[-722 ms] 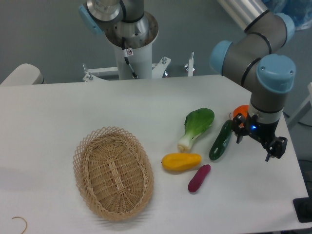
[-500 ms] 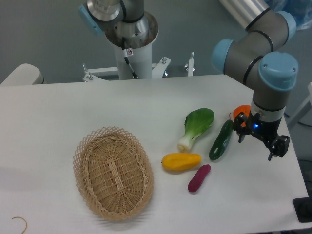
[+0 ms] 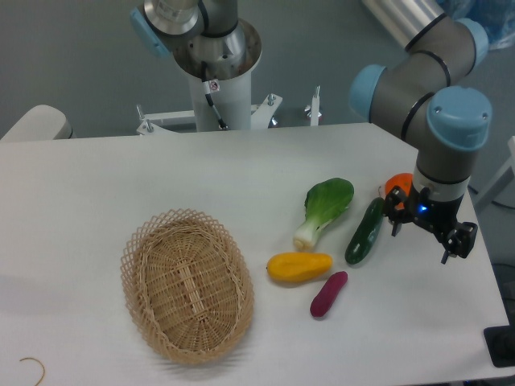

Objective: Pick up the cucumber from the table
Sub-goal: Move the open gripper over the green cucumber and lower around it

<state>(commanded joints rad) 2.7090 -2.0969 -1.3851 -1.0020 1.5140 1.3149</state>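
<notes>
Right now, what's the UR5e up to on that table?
The arm's end effector hangs just right of the cucumber, jaws open and holding nothing. The cucumber lies on the table, not yet gripped, between the bok choy on its left and an orange item partly hidden behind the arm. A yellow vegetable and a magenta one lie in front, and a wicker basket sits further left.
</notes>
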